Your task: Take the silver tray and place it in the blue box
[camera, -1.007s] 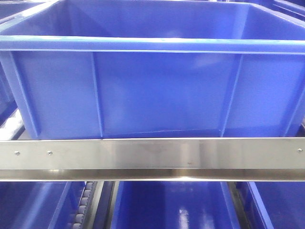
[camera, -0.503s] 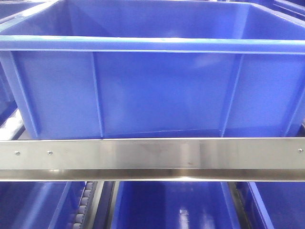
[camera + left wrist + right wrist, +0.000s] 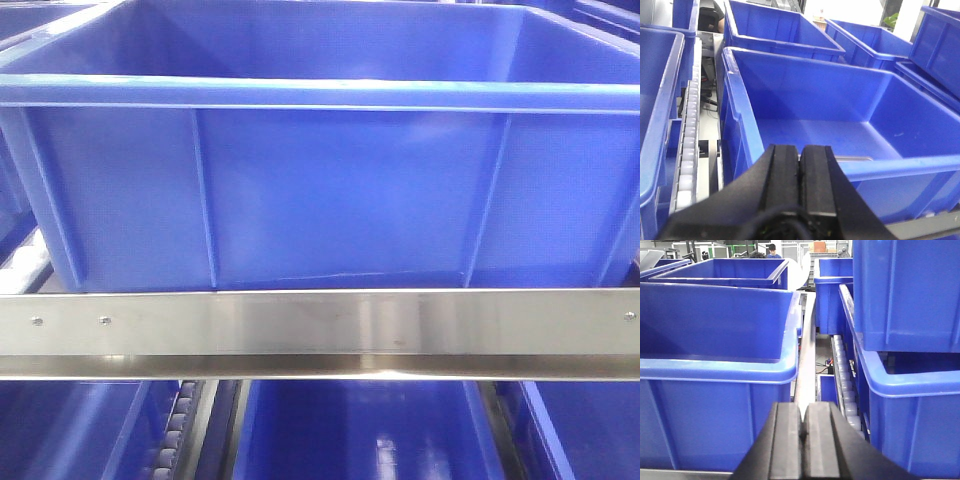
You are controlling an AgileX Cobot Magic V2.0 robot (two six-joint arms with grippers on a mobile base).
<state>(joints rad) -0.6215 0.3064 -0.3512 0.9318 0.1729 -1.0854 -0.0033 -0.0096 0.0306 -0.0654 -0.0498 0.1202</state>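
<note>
- While the blue box sits on the shelf, a shiny metal rail runs across just below its front wall.
- From the left wrist view, you can see down into the blue box. A bit of the silver tray shows on the floor of the box, near the front wall. Only a thin grey edge of it can be seen, so the rest is hidden.
- Left gripper is close to the front rim of the box. Its two black jaws are pressed together with nothing between them.
- Right gripper is by the right corner of the box. Its jaws are closed too, and they hold nothing.
- More blue crates stand beside and behind the box.
- White rollers run in a line between the box and the crates on the right.
</note>
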